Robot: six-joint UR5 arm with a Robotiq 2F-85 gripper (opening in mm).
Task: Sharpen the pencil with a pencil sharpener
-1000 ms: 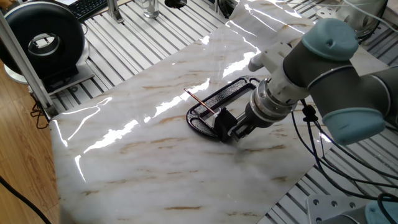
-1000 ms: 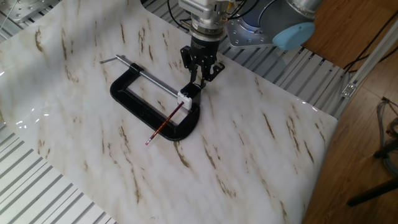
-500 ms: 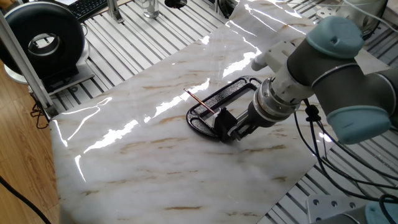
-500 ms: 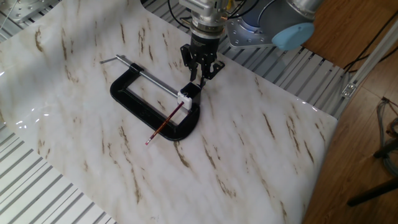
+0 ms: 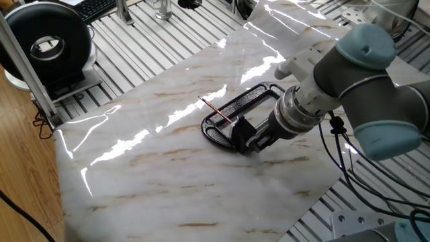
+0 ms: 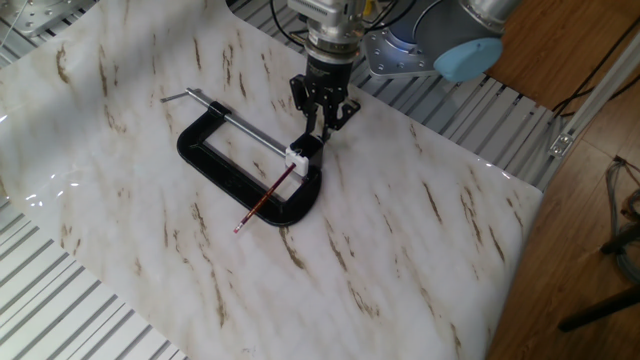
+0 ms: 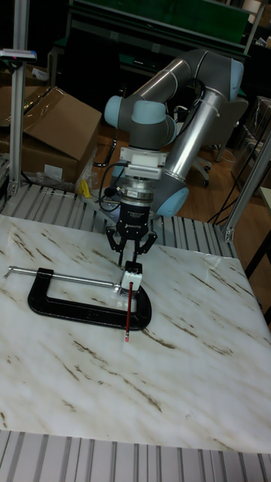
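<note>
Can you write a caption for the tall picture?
Robot gripper poised above the pencil sharpener, with the pencil poking out across the clamp.

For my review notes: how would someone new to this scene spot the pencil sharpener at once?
Find the large black C-shaped clamp on the marble table. At its curved end, just below the gripper, sits the pencil sharpener: a tiny block with the reddish pencil sticking out, far smaller than the clamp.

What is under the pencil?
The pencil lies across the black clamp, its far end in the pencil sharpener. Its free end sticks out over the marble table. The tip inside is hidden.
</note>
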